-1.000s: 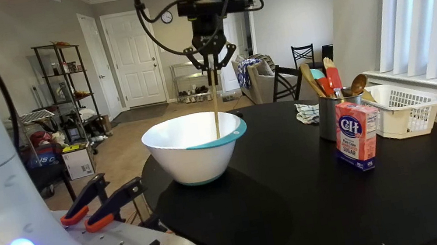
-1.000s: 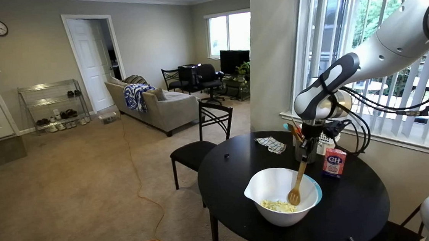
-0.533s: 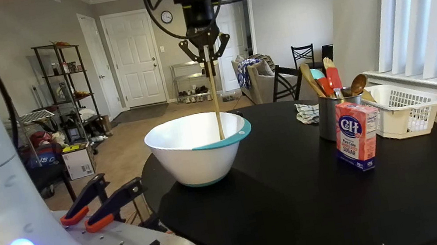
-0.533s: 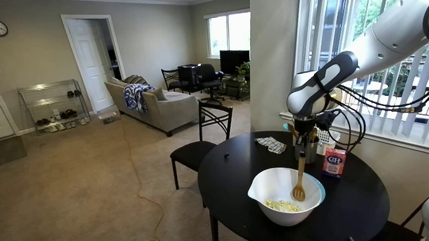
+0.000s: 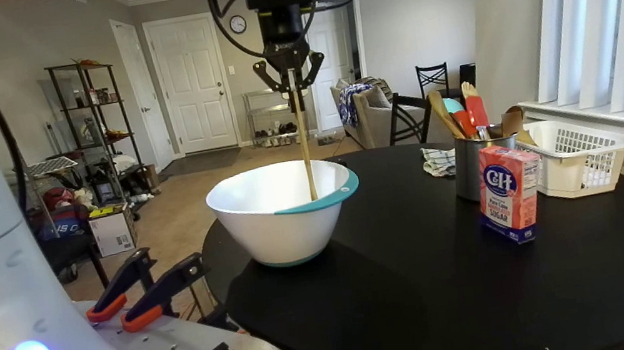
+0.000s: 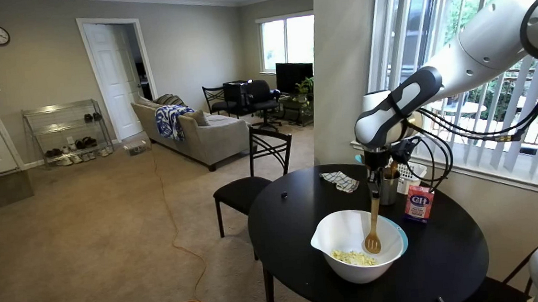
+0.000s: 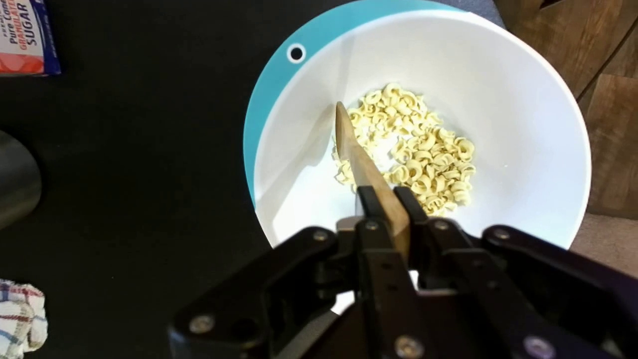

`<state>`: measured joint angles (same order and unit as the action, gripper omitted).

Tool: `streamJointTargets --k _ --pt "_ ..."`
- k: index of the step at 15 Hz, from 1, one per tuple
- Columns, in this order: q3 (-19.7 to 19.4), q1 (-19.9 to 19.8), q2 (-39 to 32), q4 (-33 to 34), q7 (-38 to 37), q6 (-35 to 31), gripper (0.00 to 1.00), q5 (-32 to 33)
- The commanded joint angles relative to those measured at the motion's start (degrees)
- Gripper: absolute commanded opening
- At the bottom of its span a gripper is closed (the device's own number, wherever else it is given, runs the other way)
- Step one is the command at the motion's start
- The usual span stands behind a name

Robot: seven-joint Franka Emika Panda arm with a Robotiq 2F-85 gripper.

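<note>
My gripper (image 7: 390, 204) is shut on the handle of a slotted wooden spoon (image 6: 372, 243), which also shows in the wrist view (image 7: 371, 174). The gripper is above the rim of a white mixing bowl (image 5: 271, 232) with a teal edge, as an exterior view shows (image 5: 294, 90). The spoon stands nearly upright with its head inside the bowl, near the teal side. Pale curly pasta (image 7: 438, 169) lies on the bowl floor, beside and partly behind the spoon; it also shows in an exterior view (image 6: 354, 258). Whether the spoon head touches the bowl is unclear.
The bowl stands on a round black table (image 5: 466, 301). A sugar box (image 5: 508, 193), a metal utensil holder (image 5: 467, 174), a white basket (image 5: 578, 175) and a checked cloth (image 6: 341, 181) are also on it. A black chair (image 6: 248, 191) stands beside the table.
The gripper has shifted left in an exterior view, and the spoon has become more upright. The bowl slid slightly to the right in both exterior views, then stayed put.
</note>
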<state>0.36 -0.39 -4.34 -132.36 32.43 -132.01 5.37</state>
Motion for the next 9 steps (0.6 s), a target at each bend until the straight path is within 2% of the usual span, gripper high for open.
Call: streamJointTargets --k 1,9 --pt "1.41 0.07 -0.35 1.13 4.47 0.75 0.03 -3.64" --pt "2.75 0.81 -1.41 0.49 4.52 -0.77 0.03 -4.38"
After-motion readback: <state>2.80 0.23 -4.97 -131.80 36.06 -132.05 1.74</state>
